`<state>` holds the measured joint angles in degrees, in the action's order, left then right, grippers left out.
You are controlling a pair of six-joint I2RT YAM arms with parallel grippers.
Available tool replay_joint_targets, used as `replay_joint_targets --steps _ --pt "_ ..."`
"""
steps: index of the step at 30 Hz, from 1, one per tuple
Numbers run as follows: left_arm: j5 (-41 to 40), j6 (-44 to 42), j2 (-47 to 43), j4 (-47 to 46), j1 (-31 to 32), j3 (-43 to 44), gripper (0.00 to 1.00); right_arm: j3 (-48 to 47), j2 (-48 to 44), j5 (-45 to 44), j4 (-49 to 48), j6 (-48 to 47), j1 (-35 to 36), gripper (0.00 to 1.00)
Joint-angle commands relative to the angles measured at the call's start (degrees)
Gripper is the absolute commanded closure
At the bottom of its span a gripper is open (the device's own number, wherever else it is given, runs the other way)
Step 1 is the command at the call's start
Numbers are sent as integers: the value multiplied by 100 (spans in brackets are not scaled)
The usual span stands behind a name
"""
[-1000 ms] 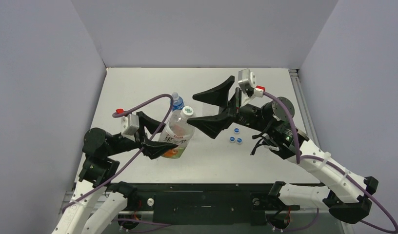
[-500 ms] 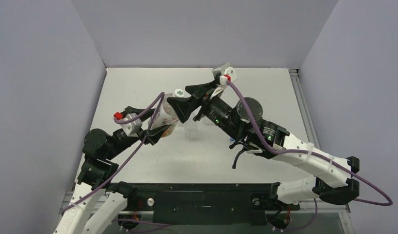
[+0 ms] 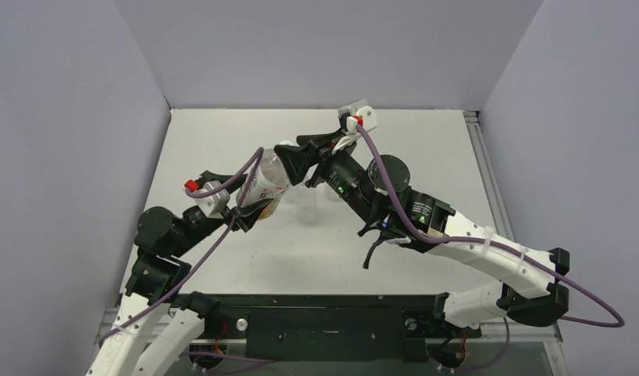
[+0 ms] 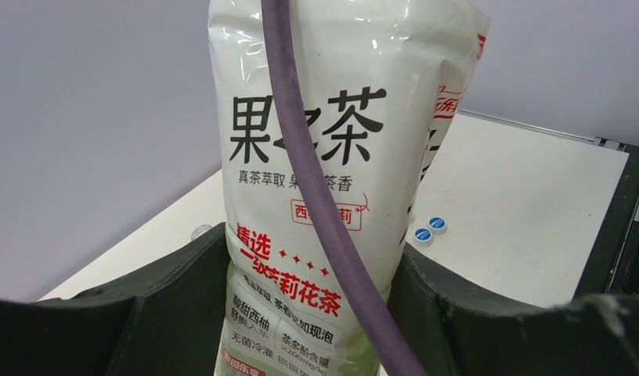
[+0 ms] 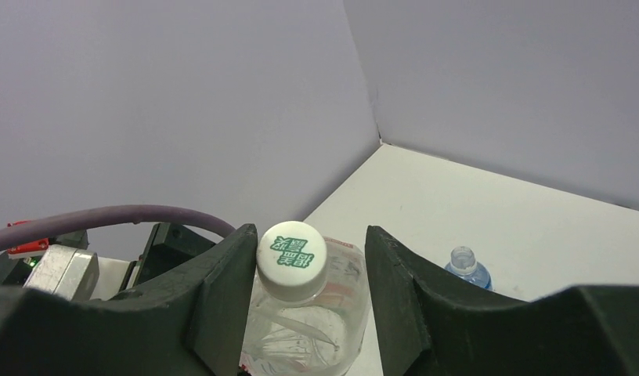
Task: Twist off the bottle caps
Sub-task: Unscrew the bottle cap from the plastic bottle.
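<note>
Wide bottle (image 3: 263,188), white label with black and red print, held tilted above the tabletop (image 3: 442,141); left gripper (image 3: 246,210) clamped on its body. White cap (image 5: 293,257) on, green print. Right gripper (image 5: 310,239) straddles it, jaws apart, one finger touching. A second ago: bottle about as high, right gripper wide and clear of it.

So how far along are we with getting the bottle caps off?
Done: three blue caps lie loose on the table, and the blue-labelled bottle has an open neck. In hand: the left end effector grips the wide labelled bottle while the right end effector brackets its white cap, jaws not clamped yet. Left: twist that cap off.
</note>
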<state>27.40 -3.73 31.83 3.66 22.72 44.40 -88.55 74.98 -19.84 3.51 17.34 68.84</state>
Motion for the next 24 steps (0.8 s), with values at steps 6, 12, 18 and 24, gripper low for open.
replay_joint_targets --steps 6,12,18,24 --pt "-544 72 -19 -74 -22 77 100 -373 226 -210 -299 45 -14 54" --pt "-504 101 -12 -70 -22 78 100 -409 255 -162 -301 58 -43 62" --pt "-455 257 -12 -114 -22 94 100 -381 251 -90 -470 75 -86 92" --pt "-114 865 6 -222 -22 178 100 -145 127 460 -754 21 -255 100"
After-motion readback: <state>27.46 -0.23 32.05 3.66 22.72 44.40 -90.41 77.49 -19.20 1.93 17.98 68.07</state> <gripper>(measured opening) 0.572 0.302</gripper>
